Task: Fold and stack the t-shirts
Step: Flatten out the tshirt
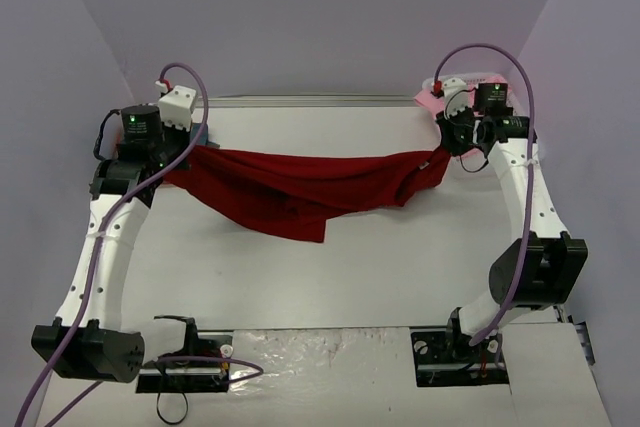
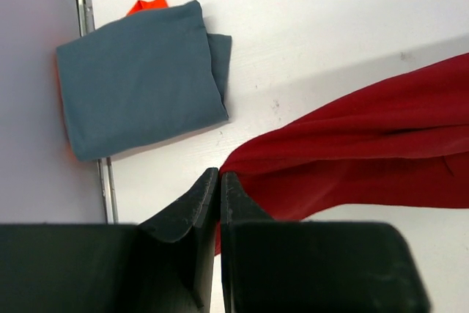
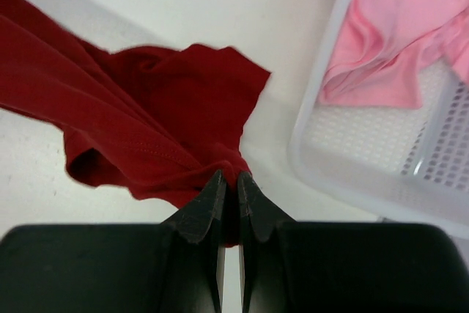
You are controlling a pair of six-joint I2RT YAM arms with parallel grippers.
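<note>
- Right now I have the dark red t-shirt [image 1: 300,192] strung between both arms across the far half of the tabletop [image 1: 350,277], sagging in the middle with its lowest fold drooping toward 6 o'clock in the overhead view.
- My left hand [image 2: 220,175] is pinched tight on the shirt's left end; in its wrist view the two dark fingers [image 2: 192,207] meet with red cloth coming out at the tips toward 3 o'clock.
- My right hand [image 3: 229,179] is likewise clamped on the shirt's other end, the fingers pressed together with a bunched wad of red fabric at their tips (the rest trails off toward 9 and 10 o'clock in that view).
- The teal-blue t-shirt [image 2: 139,78] lies folded flat at the far left corner, up at 10 o'clock from my left hand, right beside the red cloth.
- The orange t-shirt [image 2: 145,6] sits under the teal-blue one; only a small edge peeks out at the far side.
- The light pink t-shirt [image 3: 396,27] lies crumpled in the white lattice basket [image 3: 344,174], at 1 o'clock from my right hand, near the red shirt's end but not touching it.
</note>
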